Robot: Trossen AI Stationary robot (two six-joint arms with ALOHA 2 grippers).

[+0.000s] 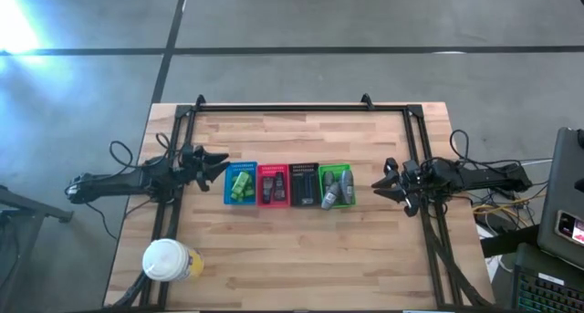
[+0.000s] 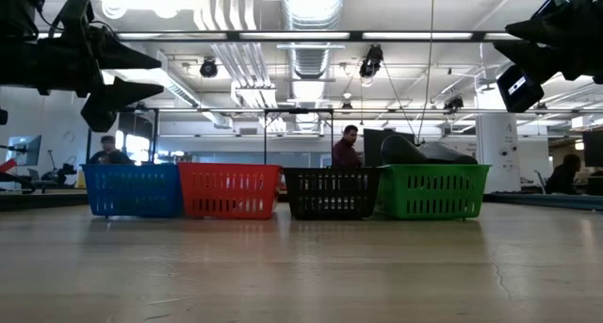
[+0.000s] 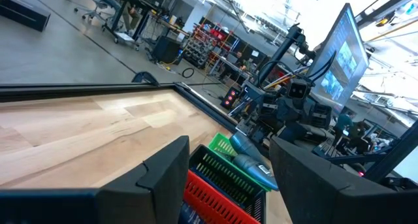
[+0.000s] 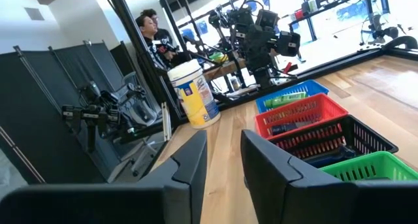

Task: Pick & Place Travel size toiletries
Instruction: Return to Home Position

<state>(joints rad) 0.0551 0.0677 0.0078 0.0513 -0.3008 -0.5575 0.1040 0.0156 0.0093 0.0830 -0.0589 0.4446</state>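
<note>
Nearest the front edge of the tabletop (image 1: pixel 301 249), toward its left corner, stands a yellow tub of wipes with a white lid, well apart from everything else. Farther in, 4 baskets sit side by side in 1 row across the middle: blue (image 2: pixel 134 191), red (image 2: pixel 229 191), black (image 2: pixel 330 193) and green (image 2: pixel 433 191), each touching or just beside the next. Green bottles (image 1: pixel 241 183) lie in the blue basket, dark packets (image 1: pixel 272 187) in the red one, and grey tubes (image 1: pixel 336 187) in the green one, where they rise a little above the rim. What lies in the black basket is too dark to make out. The left claw (image 1: pixel 221 163) hangs just beside the blue end of the row, raised above the tabletop, its fingers spread and pinching nothing. The right claw (image 1: pixel 381 181) hangs near the green end, also raised, its fingers likewise parted and bare, with a narrower gap. Both arms reach in level from the 2 sides. Past the baskets, a black frame (image 1: pixel 283 108) runs along the far edge of the tabletop. In the room beyond, a person (image 2: pixel 349 146) shows behind the row, and another (image 2: pixel 106 150) sits farther off to the left.
</note>
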